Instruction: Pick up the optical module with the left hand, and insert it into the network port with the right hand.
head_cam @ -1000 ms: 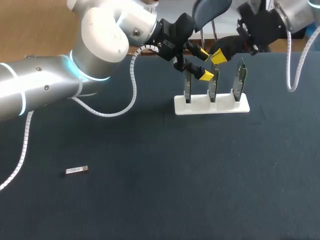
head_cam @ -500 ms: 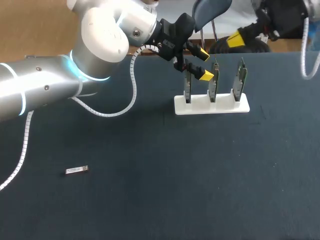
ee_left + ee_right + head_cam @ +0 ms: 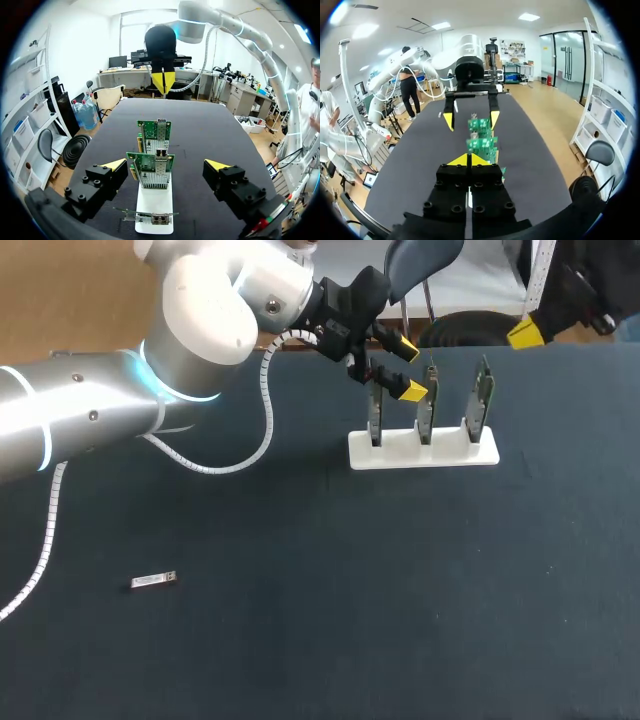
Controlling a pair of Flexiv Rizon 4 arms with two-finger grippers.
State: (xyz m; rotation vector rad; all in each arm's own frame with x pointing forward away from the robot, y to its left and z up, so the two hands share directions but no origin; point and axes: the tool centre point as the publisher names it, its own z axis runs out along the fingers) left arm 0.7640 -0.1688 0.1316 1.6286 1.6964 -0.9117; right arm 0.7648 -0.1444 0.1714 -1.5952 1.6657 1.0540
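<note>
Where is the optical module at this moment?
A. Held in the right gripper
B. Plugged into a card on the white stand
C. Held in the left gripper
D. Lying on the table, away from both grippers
D: the optical module lies flat on the table, while the left gripper stands open at the white stand and the right gripper is shut and empty at the far edge.
</note>
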